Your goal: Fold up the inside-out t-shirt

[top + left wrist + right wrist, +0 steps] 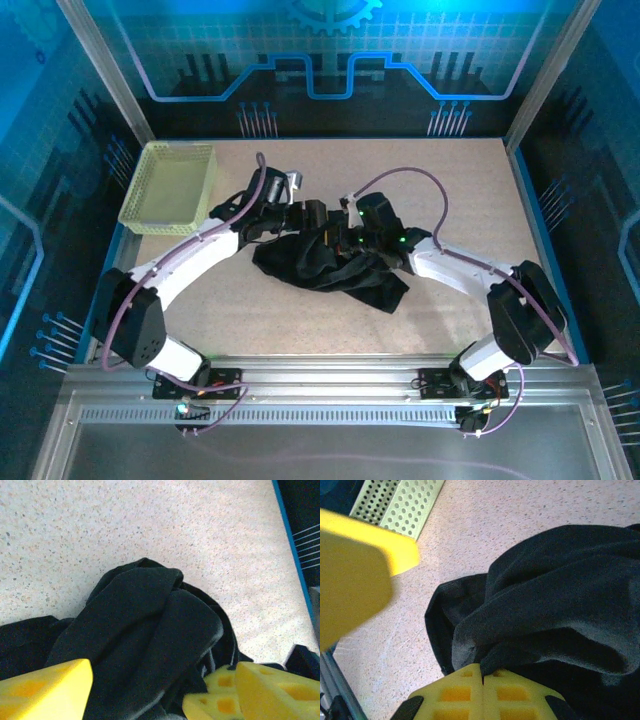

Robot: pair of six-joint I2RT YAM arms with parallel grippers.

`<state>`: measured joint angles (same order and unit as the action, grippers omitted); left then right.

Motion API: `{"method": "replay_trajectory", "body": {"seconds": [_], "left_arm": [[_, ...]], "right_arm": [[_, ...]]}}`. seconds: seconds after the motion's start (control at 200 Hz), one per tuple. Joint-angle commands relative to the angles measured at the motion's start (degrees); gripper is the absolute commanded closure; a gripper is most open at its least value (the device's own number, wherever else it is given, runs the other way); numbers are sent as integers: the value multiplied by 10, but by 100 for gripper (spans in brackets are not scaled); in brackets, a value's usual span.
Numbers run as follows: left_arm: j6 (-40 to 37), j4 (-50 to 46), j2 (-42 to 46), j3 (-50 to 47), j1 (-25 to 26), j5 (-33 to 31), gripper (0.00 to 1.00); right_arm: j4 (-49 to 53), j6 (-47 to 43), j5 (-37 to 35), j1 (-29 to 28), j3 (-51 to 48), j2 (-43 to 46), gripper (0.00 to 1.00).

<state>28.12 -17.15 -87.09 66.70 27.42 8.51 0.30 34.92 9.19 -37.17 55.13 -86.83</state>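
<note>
One bunched t-shirt, open table to right

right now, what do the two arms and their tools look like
The left arm and right arm have curved white shells with black joints and bases. A purple cable loops along each. Small green lights glow near the right wrist. The left tool and right tool have blocky yellow fingers with square recessed pockets.
</note>
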Motion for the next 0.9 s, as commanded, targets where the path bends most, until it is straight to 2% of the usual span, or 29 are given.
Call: {"method": "replay_trajectory", "body": {"seconds": [0.0, 0.19, 0.28, 0.335, 0.425, 0.515, 0.605, 0.775, 0.895], "left_arm": [[-4, 2, -24, 7, -3, 4, 27], [10, 5, -51, 1, -18, 9, 25], [10, 3, -65, -3, -18, 10, 30], [11, 1, -74, -5, -19, 8, 35], [9, -9, -94, -7, -19, 8, 52], [16, -8, -102, -20, -23, 5, 78], [26, -5, -98, -35, -39, -3, 100], [59, -6, -74, -63, -106, -9, 100], [74, -33, -39, -70, -151, -52, 100]], "right_arm": [[-21, -23, -10, -16, -14, 43, 100], [19, -37, -34, -11, -17, 147, 100], [61, -45, -47, -8, 16, 175, 100], [77, -49, -43, -3, 36, 189, 100], [93, -56, -45, 4, 61, 210, 100], [124, -69, -63, 11, 90, 221, 100], [148, -80, -72, 26, 114, 230, 100], [176, -84, -46, 58, 157, 241, 100], [185, -88, -41, 60, 183, 255, 100]]}}
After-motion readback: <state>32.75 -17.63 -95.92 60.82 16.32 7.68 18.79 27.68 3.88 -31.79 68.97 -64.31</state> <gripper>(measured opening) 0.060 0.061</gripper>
